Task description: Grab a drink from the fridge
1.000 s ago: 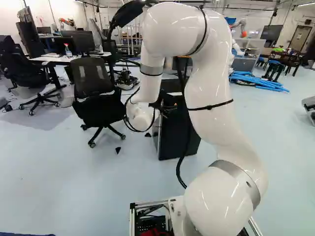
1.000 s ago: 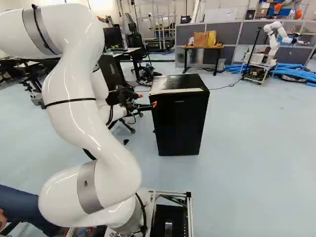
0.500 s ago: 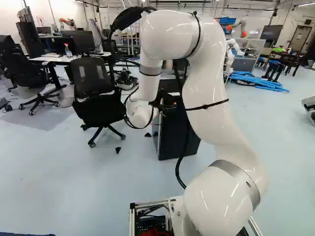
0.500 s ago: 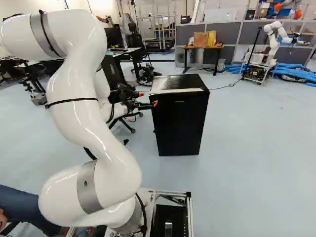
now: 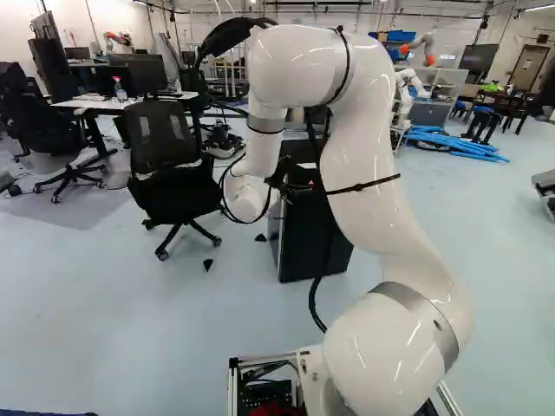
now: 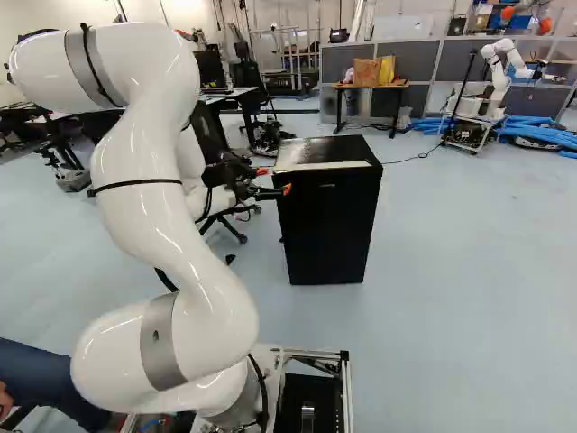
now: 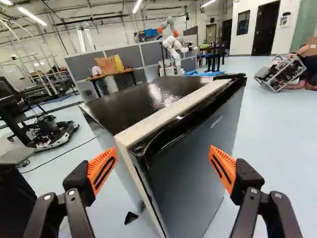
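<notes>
My gripper (image 6: 273,181) is beside the upper left edge of the black fridge (image 6: 328,225) in the right base view. In the wrist view the gripper (image 7: 162,168) stands wide open, an orange pad on each side of the fridge's near front corner, with no grip on it. Ahead of the fingers the fridge (image 7: 193,148) shows its door, which looks closed, and its glossy top with a pale strip along the front edge. Whether a finger touches the fridge I cannot tell. No drink shows; the fridge's inside is hidden.
An office chair (image 5: 163,169) stands left of the fridge in the left base view. Beyond the fridge are a small table (image 6: 370,88) with bags, grey partitions and another robot (image 6: 498,79) near blue tubes. A person's leg (image 6: 45,374) is close beside my base.
The upper arm has lowered a little and shifted toward the fridge, and the gripper has edged slightly to the right in the right base view. Base and fridge have stayed put.
</notes>
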Controlling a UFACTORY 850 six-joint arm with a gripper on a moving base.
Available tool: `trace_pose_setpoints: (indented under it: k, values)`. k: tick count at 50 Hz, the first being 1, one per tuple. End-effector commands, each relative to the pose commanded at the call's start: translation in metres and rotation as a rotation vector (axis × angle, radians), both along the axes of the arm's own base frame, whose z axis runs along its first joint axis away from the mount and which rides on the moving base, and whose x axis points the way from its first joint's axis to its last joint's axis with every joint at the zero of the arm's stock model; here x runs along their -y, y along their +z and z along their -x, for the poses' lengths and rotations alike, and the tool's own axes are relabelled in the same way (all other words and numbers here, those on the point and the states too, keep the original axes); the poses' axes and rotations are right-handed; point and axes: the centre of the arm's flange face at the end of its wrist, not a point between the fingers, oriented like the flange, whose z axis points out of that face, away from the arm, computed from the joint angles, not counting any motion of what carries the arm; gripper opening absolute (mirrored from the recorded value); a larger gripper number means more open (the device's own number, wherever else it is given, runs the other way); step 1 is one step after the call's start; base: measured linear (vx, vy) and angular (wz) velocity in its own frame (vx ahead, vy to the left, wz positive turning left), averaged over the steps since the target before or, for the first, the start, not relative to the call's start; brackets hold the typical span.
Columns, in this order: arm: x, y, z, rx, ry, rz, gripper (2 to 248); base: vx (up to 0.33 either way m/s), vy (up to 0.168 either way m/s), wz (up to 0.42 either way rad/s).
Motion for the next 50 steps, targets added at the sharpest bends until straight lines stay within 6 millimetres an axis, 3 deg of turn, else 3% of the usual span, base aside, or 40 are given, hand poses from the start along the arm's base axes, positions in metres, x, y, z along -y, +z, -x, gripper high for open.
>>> trace_pose_setpoints:
  k: [50]
  values:
    - [0.0006, -0.0039, -0.0019, -0.029, -0.007, -0.029, 247, 0.0, 0.0, 0.0]
